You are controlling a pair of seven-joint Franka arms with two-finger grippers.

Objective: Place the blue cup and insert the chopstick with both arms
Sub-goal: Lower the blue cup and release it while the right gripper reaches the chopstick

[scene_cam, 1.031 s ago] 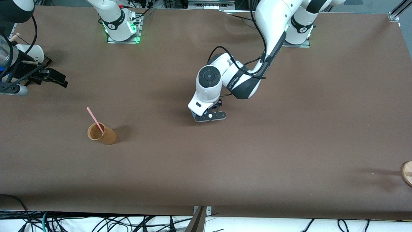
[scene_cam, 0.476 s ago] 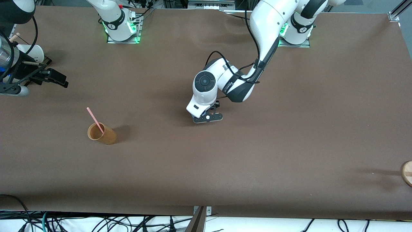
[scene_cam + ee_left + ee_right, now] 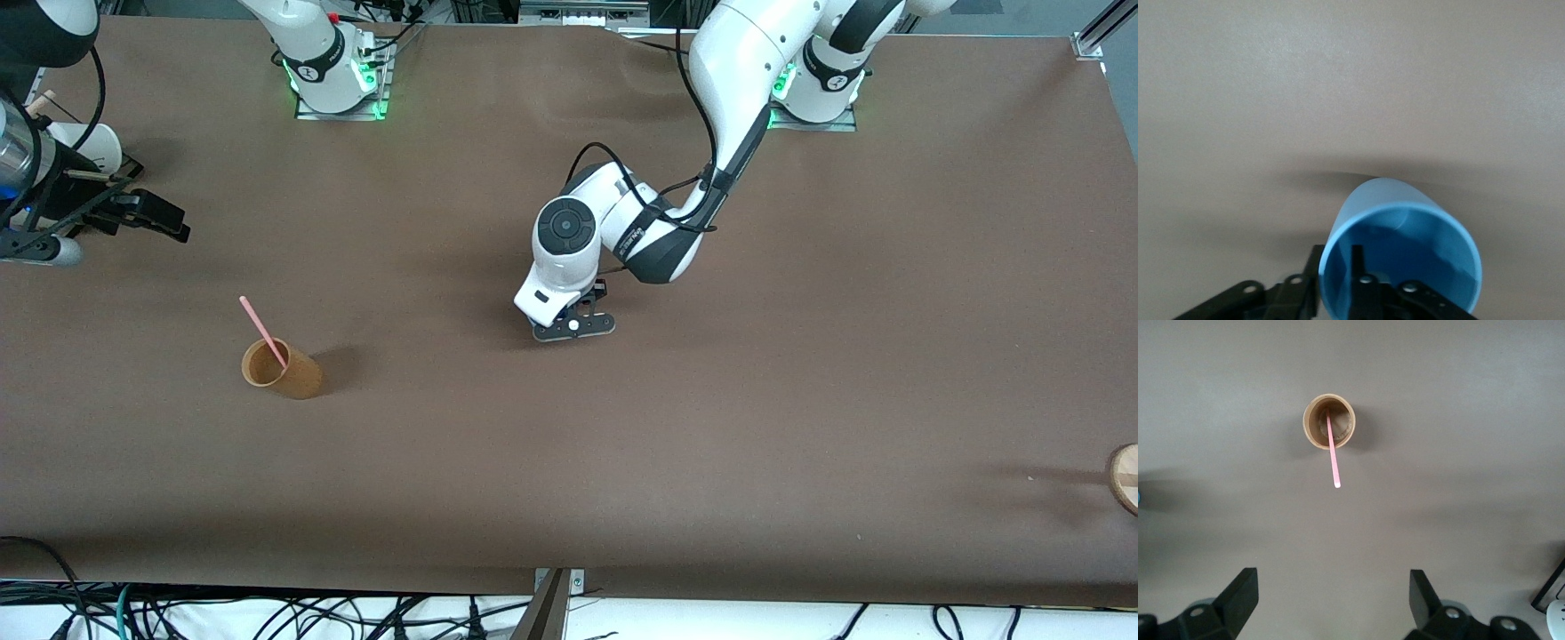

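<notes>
Front view: the left arm reaches from its base down to the middle of the brown surface (image 3: pixel 800 373), wrist bent so the left gripper (image 3: pixel 573 325) points straight down, low over the surface; its own wrist hides whatever it carries. The right arm is drawn back to its end of the surface and waits, the right gripper (image 3: pixel 164 218) held up in the air near a white paper cup (image 3: pixel 93 142). Nearer the front camera than that gripper stands an orange-brown cup (image 3: pixel 283 369), with the pink chopstick (image 3: pixel 263 332) leaning out of its mouth.

Left wrist view: here the hidden load shows — the blue cup (image 3: pixel 1401 250), light blue, smooth-rimmed, tapered, its mouth turned toward the camera. One finger (image 3: pixel 1358 280) stands inside the rim and the other just outside the wall; whether they press the wall or have eased off it I cannot tell. The cup's base meets its shadow on the surface.

Right wrist view: the right gripper's fingers (image 3: pixel 1238 597) stand wide apart, holding nothing — the orange-brown cup and the thin, straight chopstick lie well below, the stick's lower end inside the cup.
</notes>
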